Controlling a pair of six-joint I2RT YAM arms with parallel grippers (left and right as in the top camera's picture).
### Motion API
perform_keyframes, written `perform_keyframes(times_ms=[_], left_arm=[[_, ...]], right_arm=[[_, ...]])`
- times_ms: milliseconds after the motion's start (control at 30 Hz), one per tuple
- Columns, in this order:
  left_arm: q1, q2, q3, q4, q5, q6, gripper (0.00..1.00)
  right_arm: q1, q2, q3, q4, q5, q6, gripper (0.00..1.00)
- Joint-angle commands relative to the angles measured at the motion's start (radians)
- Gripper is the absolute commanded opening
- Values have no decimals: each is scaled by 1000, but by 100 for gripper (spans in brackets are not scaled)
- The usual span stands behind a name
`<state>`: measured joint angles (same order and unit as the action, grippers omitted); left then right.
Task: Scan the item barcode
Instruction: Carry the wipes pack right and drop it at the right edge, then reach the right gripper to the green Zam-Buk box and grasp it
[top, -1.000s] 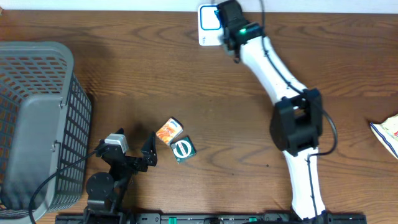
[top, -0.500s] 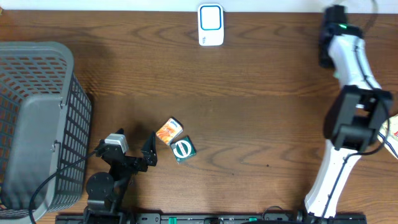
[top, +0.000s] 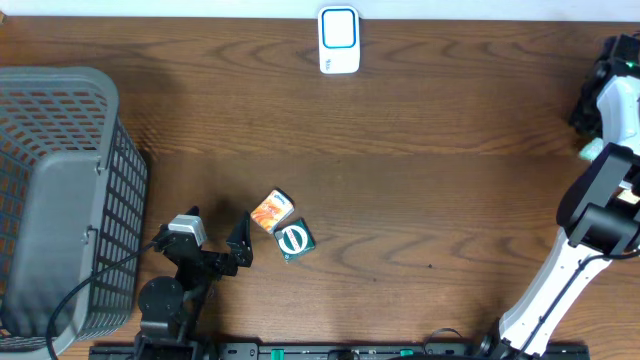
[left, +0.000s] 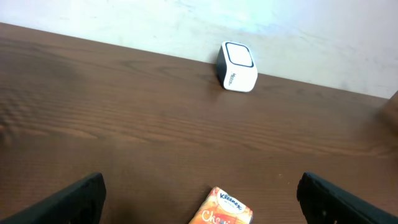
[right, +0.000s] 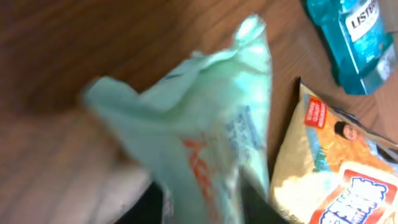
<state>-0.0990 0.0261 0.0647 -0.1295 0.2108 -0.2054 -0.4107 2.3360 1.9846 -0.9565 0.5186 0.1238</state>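
Note:
The white scanner (top: 338, 40) with a blue-framed window stands at the table's far edge; it shows in the left wrist view too as the scanner (left: 237, 66). My right gripper (top: 587, 125) is at the far right edge, well away from it. In the blurred right wrist view, a pale green packet (right: 199, 130) with red print hangs between the dark fingers (right: 255, 199), which stand apart on either side of it. My left gripper (left: 202, 190) is open and raised, with an orange Kleenex pack (left: 227, 208) lying just ahead between its fingers.
A grey mesh basket (top: 60, 200) fills the left side. A green round-logo item (top: 294, 239) lies beside the Kleenex pack (top: 271, 211). Under the right gripper are a blue Listerine bottle (right: 351, 37) and a yellow snack bag (right: 336, 168).
My right arm has swung from over the scanner to the far right edge with the pale packet, and its jaws have parted. The left arm has not moved.

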Motion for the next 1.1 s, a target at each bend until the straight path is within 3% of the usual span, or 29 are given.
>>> perform_keyframes(times_ms=[0, 33, 300, 500, 733, 933, 1067], left_arm=[[2, -2, -16, -26, 6, 17, 98], [2, -2, -16, -26, 5, 17, 98], [2, -2, -16, -26, 6, 17, 98], [2, -2, -16, -26, 5, 17, 98], [2, -2, -16, -27, 6, 17, 98], [2, -2, -16, -26, 6, 17, 98], [2, -2, -16, -26, 6, 17, 98]], right_arm=[[-13, -50, -1, -19, 4, 104, 88], [-11, -61, -1, -26, -1, 122, 99], [64, -249, -1, -30, -148, 183, 99], [204, -420, -2, -48, -507, 213, 99], [387, -457, -2, -196, -891, 202, 99], [610, -430, -17, -426, -921, 31, 99], [761, -430, -106, -399, -901, -37, 99]])
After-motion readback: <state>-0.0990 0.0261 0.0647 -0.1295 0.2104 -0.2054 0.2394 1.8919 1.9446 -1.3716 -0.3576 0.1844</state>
